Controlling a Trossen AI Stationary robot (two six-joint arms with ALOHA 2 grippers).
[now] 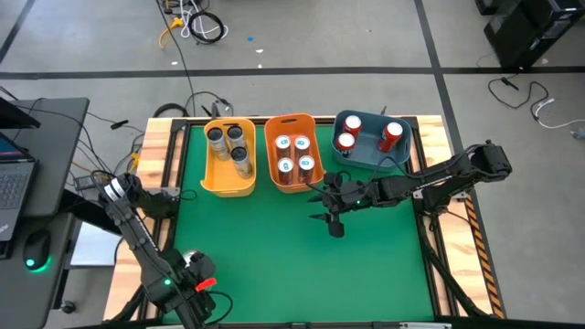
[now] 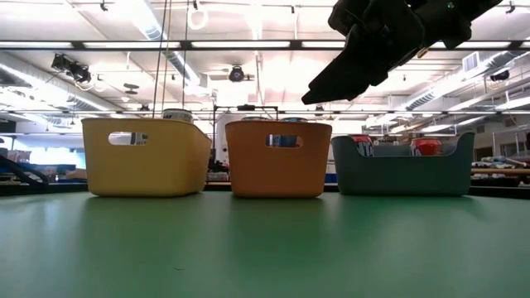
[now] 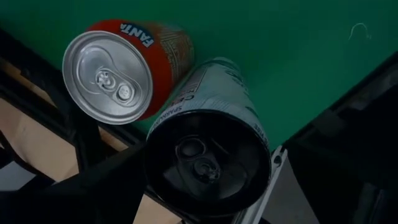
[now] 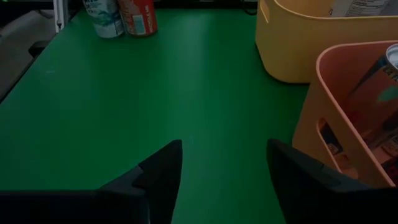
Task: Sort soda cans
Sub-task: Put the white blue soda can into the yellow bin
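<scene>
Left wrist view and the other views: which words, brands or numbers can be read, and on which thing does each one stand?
"FANTA": on the orange can, printed near its silver top, in the left wrist view.
"SPARK...": partly readable on the pale can beside it; the rest is cut off.
Labels on the cans in the orange bin and the yellow bin: too small to read.
Two cans far off in the right wrist view: blurred.

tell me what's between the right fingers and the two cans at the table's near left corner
Only bare green mat: the right wrist view shows nothing between the right gripper and the two cans.

Cans (image 1: 292, 155) in bins (image 1: 228, 183) (sorted).
</scene>
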